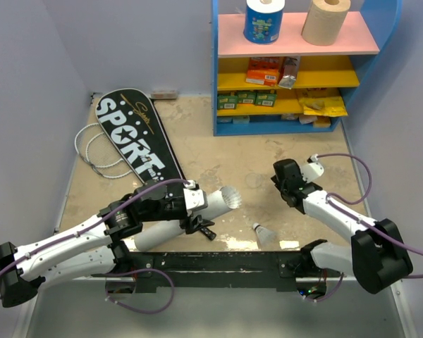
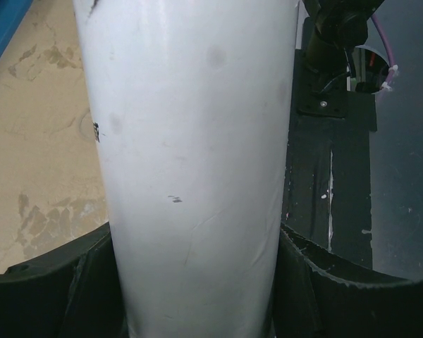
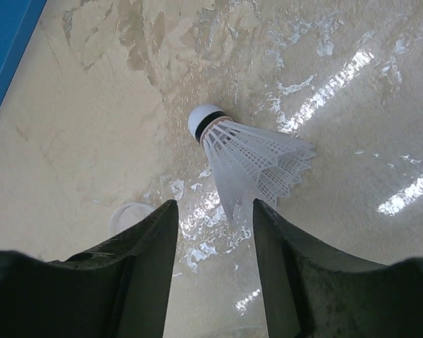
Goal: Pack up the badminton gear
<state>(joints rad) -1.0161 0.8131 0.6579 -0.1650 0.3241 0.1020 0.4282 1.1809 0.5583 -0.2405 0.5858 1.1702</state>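
Note:
My left gripper (image 1: 194, 208) is shut on the long white tube (image 1: 170, 220), which lies slanted with its open mouth toward the middle of the table. In the left wrist view the tube (image 2: 190, 141) fills the space between both fingers of the left gripper (image 2: 195, 236). My right gripper (image 3: 213, 208) stands open just above the table. A white shuttlecock (image 3: 247, 155) lies right ahead of it, the skirt's edge reaching between the fingertips. From above, that shuttlecock is in plain view. It lies near the front edge. The black "SPORT" cover (image 1: 137, 137) lies at the back left.
A blue shelf (image 1: 218, 70) stands at the back right with paper rolls (image 1: 264, 20) on top and packets (image 1: 264, 70) below. White loops (image 1: 92, 149) stick out left of the cover. A small pale ring (image 3: 130, 215) lies beside my right gripper's left finger. A black bar (image 1: 218, 264) runs along the near edge.

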